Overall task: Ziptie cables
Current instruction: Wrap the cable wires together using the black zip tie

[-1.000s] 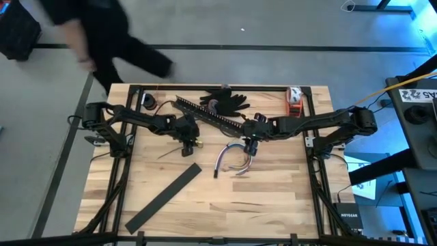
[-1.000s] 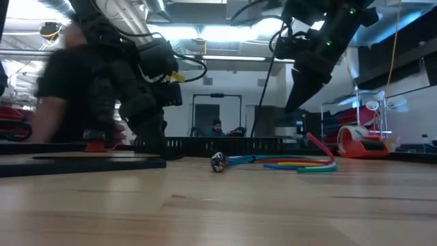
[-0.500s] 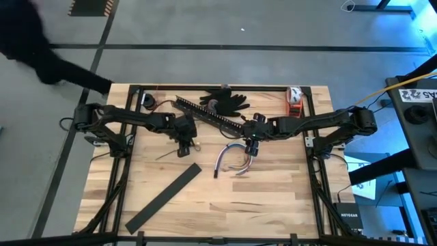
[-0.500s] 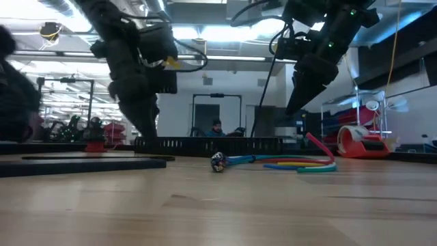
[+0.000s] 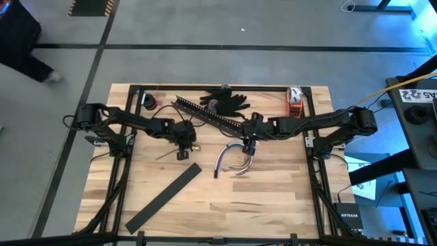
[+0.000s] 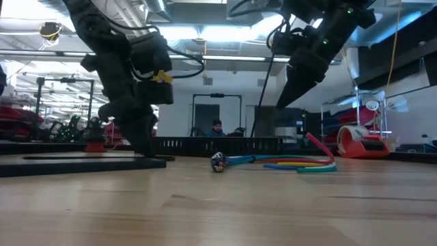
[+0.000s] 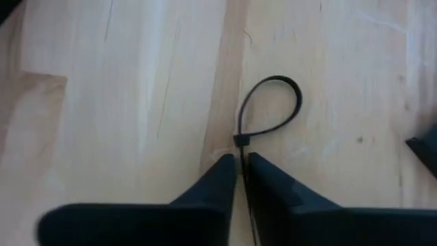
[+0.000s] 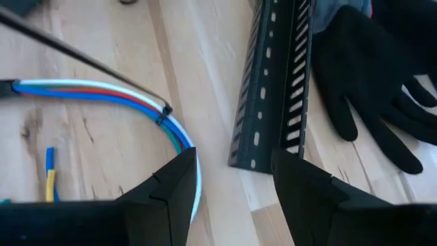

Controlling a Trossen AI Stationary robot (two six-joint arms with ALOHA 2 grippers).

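The ziptie is a thin black strip closed into a small loop on the wood, and my left gripper is shut on it just behind its head; the high view shows this gripper left of centre. The cables are blue, white, red and green wires lying on the table. A thin black tie sits around them. My right gripper hangs open above the cables, touching nothing, and the low view shows it clear of the table. My left gripper pinches the ziptie's strap between its two fingertips, right behind the head of the loop. The fingers slant steeply down onto it and lie along the strap. The loop lies ahead of the fingertips, close over the wood.
A long black comb-slotted bar lies slantwise at the back, with a black glove beyond it. A flat black strip lies near the front left. A red-and-white tape holder stands far right, and a small dark ring far left.
My left gripper has shifted slightly toward the table's left and near edges and has come down to the tabletop. A person beyond the far edge has walked off to the left.
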